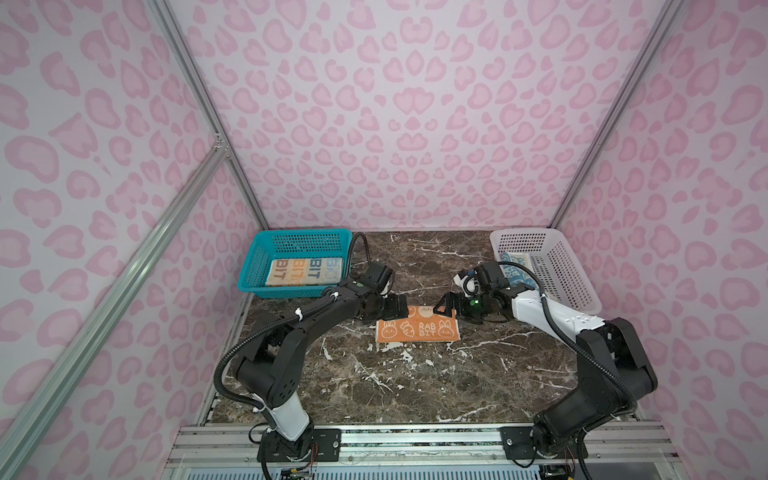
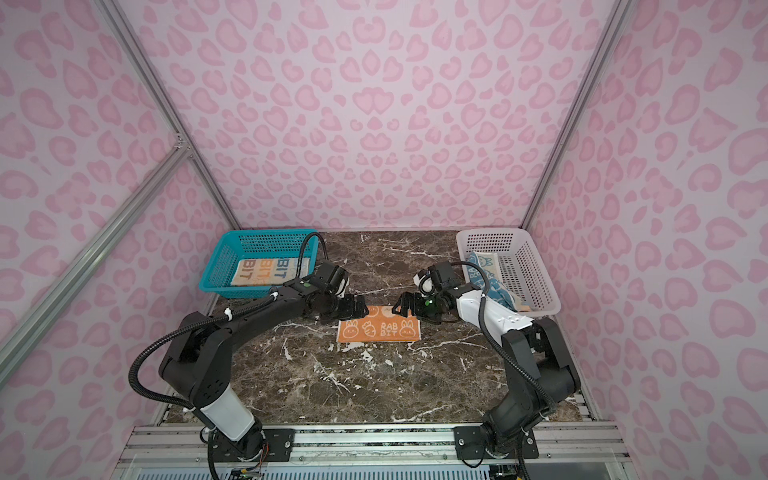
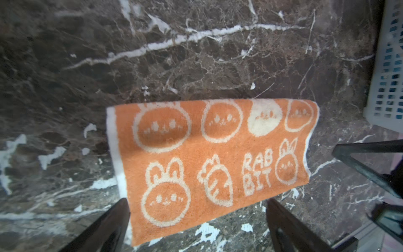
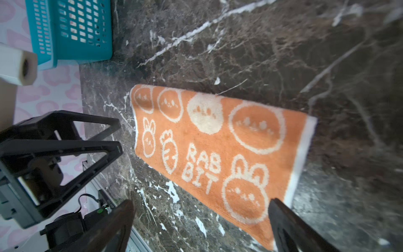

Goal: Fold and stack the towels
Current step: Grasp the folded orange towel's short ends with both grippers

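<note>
The orange towel [image 1: 417, 329] is lying as a flat strip on the marble tabletop [image 1: 415, 386], with the left gripper [image 1: 399, 309] and right gripper [image 1: 440, 307] hovering over its far corners, both spread wide and gripping nothing. The next fold, I judge, is asking for a gripper to be pinching a short end squarely (both layers, if doubled) and carrying it level across. The grippers are covering that towel's far edge in both top views, and the right arm is hiding much of the blue towel [image 1: 513, 266] in the white basket [image 1: 523, 232] beyond its right end, while the cream towel [image 1: 305, 272] is sitting in the teal basket [image 1: 299, 233] beyond its left end.
</note>
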`<state>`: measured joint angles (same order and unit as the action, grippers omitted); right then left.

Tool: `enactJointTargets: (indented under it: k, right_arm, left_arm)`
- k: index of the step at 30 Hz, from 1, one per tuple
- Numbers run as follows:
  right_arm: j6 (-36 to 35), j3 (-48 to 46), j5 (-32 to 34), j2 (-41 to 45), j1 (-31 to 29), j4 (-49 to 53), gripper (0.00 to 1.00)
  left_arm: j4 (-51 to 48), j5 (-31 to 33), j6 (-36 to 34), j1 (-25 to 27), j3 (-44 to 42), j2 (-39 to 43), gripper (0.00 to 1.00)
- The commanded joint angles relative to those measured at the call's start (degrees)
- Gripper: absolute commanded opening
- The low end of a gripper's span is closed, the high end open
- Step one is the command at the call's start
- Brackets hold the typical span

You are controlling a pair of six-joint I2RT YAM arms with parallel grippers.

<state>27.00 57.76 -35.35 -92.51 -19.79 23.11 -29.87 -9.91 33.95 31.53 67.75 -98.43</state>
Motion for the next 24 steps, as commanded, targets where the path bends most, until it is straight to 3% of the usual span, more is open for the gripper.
enactJointTargets:
  k: [1, 6, 15, 21, 24]
  right_arm:
    - [-3.0, 0.3, 2.7, -1.7, 1.0, 5.9, 0.98]
    - [-3.9, 0.2, 4.8, -3.9, 1.2, 5.9, 0.98]
    - [-4.4, -0.8, 4.9, -6.6, 0.6, 3.7, 0.98]
    - [-4.0, -1.1, 5.2, -7.5, -0.7, 2.8, 0.97]
    - [-3.6, -1.4, 5.2, -7.8, -1.3, 2.2, 0.96]
  left_arm:
    - [-6.8, 2.7, -2.9, -0.9, 0.8, -0.9, 0.98]
    - [-8.6, 5.7, -4.3, -1.2, 0.8, -2.9, 0.98]
    - [-6.5, 4.5, -5.3, -1.4, 1.2, -7.2, 0.98]
    - [-5.0, 3.3, -5.7, -1.4, 1.8, -8.9, 0.84]
    - [-4.5, 2.4, -5.7, -1.3, 1.6, -9.1, 0.68]
